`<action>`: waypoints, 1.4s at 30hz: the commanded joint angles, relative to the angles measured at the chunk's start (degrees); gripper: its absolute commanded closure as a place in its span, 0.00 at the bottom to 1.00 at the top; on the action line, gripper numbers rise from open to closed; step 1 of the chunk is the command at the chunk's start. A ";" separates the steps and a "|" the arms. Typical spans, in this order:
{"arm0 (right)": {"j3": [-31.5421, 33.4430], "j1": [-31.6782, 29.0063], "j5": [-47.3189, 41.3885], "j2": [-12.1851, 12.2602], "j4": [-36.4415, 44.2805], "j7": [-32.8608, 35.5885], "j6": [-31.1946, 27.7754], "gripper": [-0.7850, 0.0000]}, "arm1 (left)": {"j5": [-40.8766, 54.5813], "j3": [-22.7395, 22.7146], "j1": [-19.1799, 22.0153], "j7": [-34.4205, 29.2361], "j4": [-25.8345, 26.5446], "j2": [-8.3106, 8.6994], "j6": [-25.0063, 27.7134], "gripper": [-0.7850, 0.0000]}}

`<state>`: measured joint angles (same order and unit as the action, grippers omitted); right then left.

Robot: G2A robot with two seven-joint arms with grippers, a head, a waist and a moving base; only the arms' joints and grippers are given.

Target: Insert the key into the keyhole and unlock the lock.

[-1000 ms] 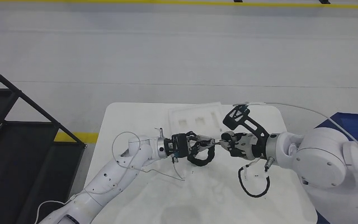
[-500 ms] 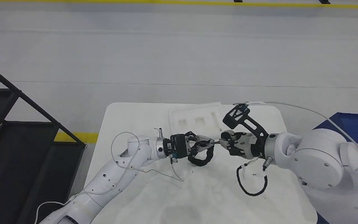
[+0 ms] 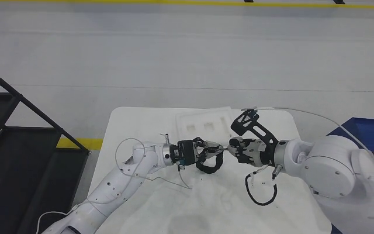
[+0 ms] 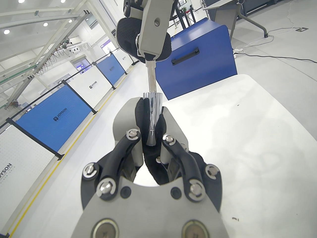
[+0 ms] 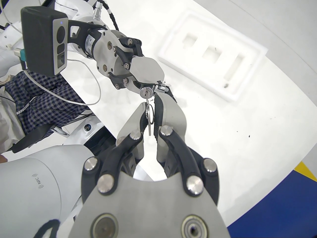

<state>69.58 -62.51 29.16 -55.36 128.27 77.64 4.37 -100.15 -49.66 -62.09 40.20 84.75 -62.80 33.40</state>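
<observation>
My left gripper [image 4: 151,107] is shut on the chrome cylinder of the lock [image 4: 153,115], held above the white table [image 3: 146,123]. The lock's black cable loop [image 3: 209,165] hangs below it. Facing it, my right gripper [image 5: 148,111] is shut on the key [image 5: 149,122], with a key ring between its fingers. The key's blade [image 4: 151,80] points straight into the keyhole [image 5: 145,92]; its tip is inside and most of the blade still shows. In the top view the left gripper [image 3: 198,153] and right gripper [image 3: 232,150] meet at mid-table.
A white foam tray [image 3: 204,123] with several cut-outs lies on the table behind the grippers. A second black cable loop [image 3: 260,192] hangs under the right arm. A thin white cable [image 3: 124,151] loops beside the left arm. The table's front half is bare.
The right gripper has edged slightly toward the left gripper with the key. The left arm has barely moved.
</observation>
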 commanded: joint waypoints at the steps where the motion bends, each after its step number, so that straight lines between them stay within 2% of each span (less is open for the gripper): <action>1: -0.29 0.09 0.07 0.01 -0.02 -0.12 0.23 1.00 | 0.00 -0.17 -0.12 -0.18 0.13 0.02 -0.14 1.00; 13: -2.62 1.40 3.17 0.01 -0.93 -0.22 2.47 1.00 | -0.35 -1.16 -0.90 -1.34 1.42 0.20 -0.76 1.00; 32: -5.23 3.30 0.28 -0.30 -4.16 -1.62 1.60 1.00 | -2.04 -1.60 -1.56 -1.40 2.92 0.34 -1.02 1.00; 33: -5.35 3.37 -0.05 -0.32 -4.32 -1.68 1.37 0.85 | -2.01 -1.53 -1.52 -1.36 2.84 0.32 -0.87 1.00; 34: -5.40 3.46 -0.40 -0.33 -4.48 -1.79 1.08 0.50 | -1.87 -1.47 -1.49 -1.35 2.71 0.30 -0.69 1.00; 35: -5.46 3.56 -0.76 -0.33 -4.64 -1.84 0.62 0.00 | -1.64 -1.40 -1.46 -1.26 2.59 0.27 -0.49 1.00; 42: -4.75 4.67 -3.66 -0.24 -5.82 -3.42 -5.82 0.00 | 2.17 -0.99 -1.16 -1.00 0.82 -0.07 2.25 1.00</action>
<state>64.66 -57.97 25.78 -55.62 122.58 74.40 -0.58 -98.75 -50.68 -63.27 39.20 85.84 -62.82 35.26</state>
